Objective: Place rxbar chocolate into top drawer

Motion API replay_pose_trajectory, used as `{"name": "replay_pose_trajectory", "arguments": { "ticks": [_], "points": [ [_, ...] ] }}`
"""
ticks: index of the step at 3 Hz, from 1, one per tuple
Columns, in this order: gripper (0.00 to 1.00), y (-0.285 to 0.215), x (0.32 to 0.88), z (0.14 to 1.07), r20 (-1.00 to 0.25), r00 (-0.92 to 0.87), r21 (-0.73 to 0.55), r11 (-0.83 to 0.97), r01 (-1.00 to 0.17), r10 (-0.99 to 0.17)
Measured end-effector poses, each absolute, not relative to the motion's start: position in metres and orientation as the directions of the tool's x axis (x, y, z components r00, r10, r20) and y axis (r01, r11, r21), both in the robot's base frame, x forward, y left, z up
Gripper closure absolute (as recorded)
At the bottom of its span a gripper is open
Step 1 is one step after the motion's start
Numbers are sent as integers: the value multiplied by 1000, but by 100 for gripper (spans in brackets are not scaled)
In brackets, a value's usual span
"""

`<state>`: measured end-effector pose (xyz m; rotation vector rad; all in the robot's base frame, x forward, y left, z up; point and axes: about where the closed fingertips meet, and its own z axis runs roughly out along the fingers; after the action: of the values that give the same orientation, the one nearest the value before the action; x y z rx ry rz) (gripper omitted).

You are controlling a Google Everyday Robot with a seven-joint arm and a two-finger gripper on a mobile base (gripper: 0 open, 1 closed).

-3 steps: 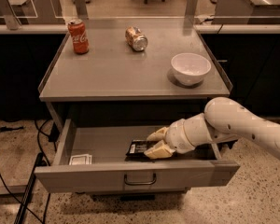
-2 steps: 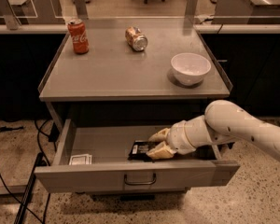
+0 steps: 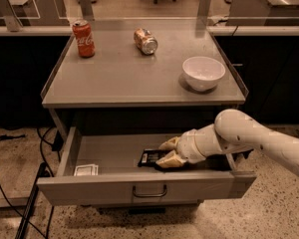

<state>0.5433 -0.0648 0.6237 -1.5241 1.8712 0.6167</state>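
Observation:
The top drawer [image 3: 139,187] is pulled open under the grey table. The rxbar chocolate [image 3: 150,158], a dark wrapper with a white label patch, lies flat on the drawer floor near the middle. My gripper [image 3: 168,152] is down inside the drawer at the bar's right end. Its fingers are spread apart, the upper finger [image 3: 169,143] behind the bar and the lower one resting at the bar's right edge. The white arm reaches in from the right.
A small white packet [image 3: 85,170] lies in the drawer's front left corner. On the table top stand a red cola can [image 3: 83,38], a tipped can [image 3: 145,41] and a white bowl [image 3: 204,72]. Cables run over the floor at the left.
The gripper and arm have shifted slightly down. The bar stays on the drawer floor in almost the same spot.

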Motion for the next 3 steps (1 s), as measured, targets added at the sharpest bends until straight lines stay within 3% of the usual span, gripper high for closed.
{"name": "replay_pose_trajectory", "arguments": {
  "ticks": [2,3],
  "points": [
    [100,-59,556,603,-727,-114,-31,198,-980,-677],
    [81,-59,555,603,-727,-114,-31,198,-980,-677]
  ]
}}
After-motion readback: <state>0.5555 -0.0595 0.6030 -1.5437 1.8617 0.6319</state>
